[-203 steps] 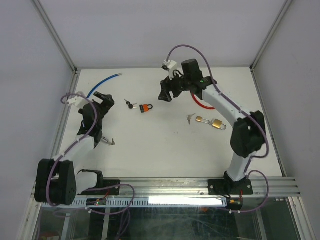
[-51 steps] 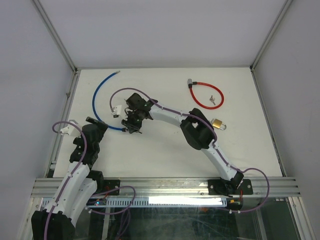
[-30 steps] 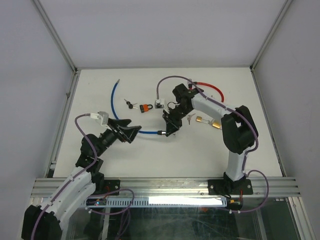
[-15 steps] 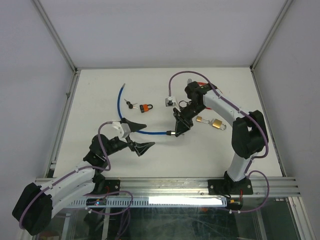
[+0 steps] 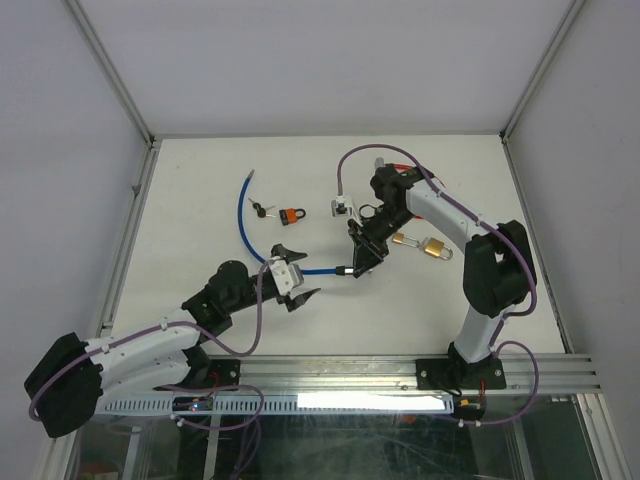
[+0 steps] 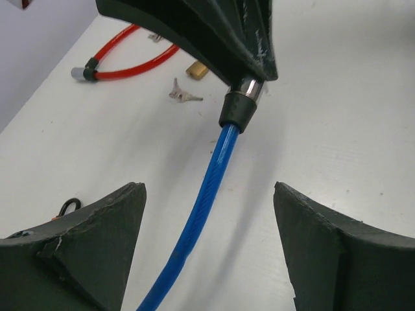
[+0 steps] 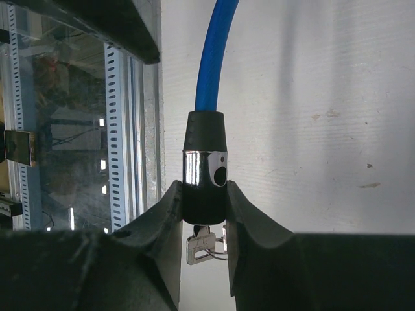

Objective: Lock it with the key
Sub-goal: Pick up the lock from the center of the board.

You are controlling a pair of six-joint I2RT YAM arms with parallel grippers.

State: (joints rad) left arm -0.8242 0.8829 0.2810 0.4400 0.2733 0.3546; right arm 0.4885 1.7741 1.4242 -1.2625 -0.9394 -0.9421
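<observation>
Cable lock held by its head above the table, left padlock inside its curve, right padlock well apart rightward.

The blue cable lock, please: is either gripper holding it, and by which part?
The right gripper clamps the blue cable lock by its lock head; the open left gripper only straddles the cable.

Light: I see bright, even light on the white counter.
Shadows: soft, faint.
Glare: strip lamp blown out.
Focus: nearest parts soft in wrist views.
</observation>
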